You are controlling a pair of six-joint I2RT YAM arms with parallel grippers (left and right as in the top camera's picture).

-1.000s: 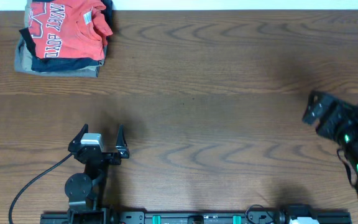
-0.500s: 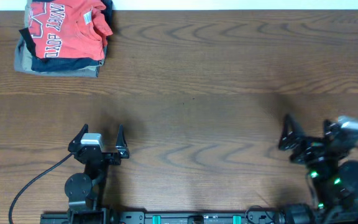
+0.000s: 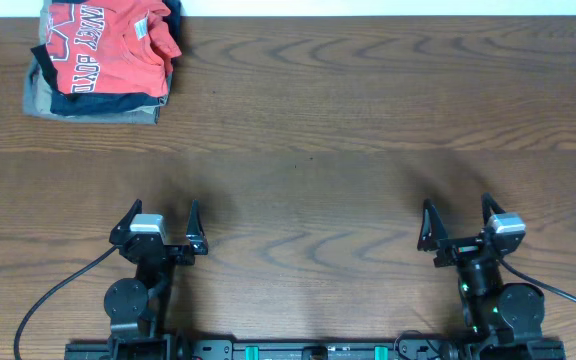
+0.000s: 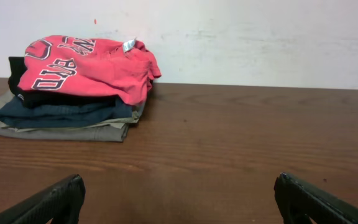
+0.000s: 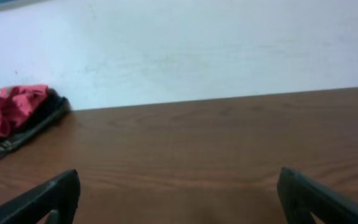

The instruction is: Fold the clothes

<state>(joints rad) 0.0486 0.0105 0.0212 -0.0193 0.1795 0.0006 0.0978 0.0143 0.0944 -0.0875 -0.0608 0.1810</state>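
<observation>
The orange-red T-shirt (image 3: 108, 45) with white lettering lies loosely folded on top of a stack of folded garments at the table's far left corner. It also shows in the left wrist view (image 4: 86, 62) and at the left edge of the right wrist view (image 5: 8, 109). My left gripper (image 3: 162, 225) is open and empty near the front edge, far from the shirt. My right gripper (image 3: 458, 218) is open and empty near the front right. Both wrist views show open fingers over bare wood, in the left wrist view (image 4: 179, 199) and in the right wrist view (image 5: 179, 196).
Under the shirt lie folded black, navy and khaki garments (image 3: 88, 105), also in the left wrist view (image 4: 61, 118). The brown wooden table (image 3: 348, 150) ends at a white wall (image 4: 260, 37) at the back.
My right arm has swung in from the right edge and come down to a rest pose near the front right, gripper open. The left arm and the clothes have not moved.
</observation>
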